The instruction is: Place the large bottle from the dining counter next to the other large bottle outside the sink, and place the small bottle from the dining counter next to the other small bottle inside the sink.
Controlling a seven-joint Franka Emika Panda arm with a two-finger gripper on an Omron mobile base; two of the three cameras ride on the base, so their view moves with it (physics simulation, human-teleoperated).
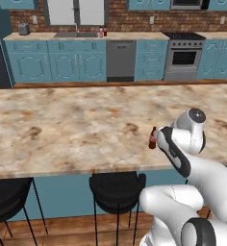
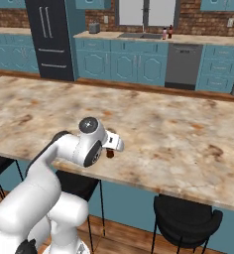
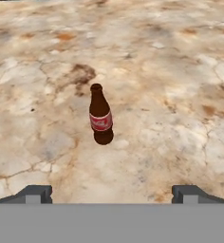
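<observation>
Small bottle (image 3: 100, 115) stands upright on the dining counter (image 1: 62, 125), long axis vertical, narrow neck and open mouth at top. Dark brown glassy body, round in section, with a red label band round its middle. In the left base view it (image 1: 152, 139) shows just left of the arm's wrist, near the counter's near edge; in the right base view only its base (image 2: 109, 153) peeks out below the hand.

Counter top is beige-brown marbled stone with rusty blotches and thin crack-like veins, flat and broad, on a teal base. Black round-seated stools (image 1: 116, 191) sit tucked under the near edge.

Gripper (image 3: 112, 193) hovers short of the bottle with its dark finger tips (image 3: 35, 193) spread wide, one to each side; nothing between them, no contact with the bottle.

Far wall: teal cabinets, narrower counter, grey sink (image 1: 77, 34) with faucet. Just right of it stand two small upright shapes (image 1: 103, 31), one pale pinkish, one dark; too small to tell more. What lies in the basin cannot be told.
</observation>
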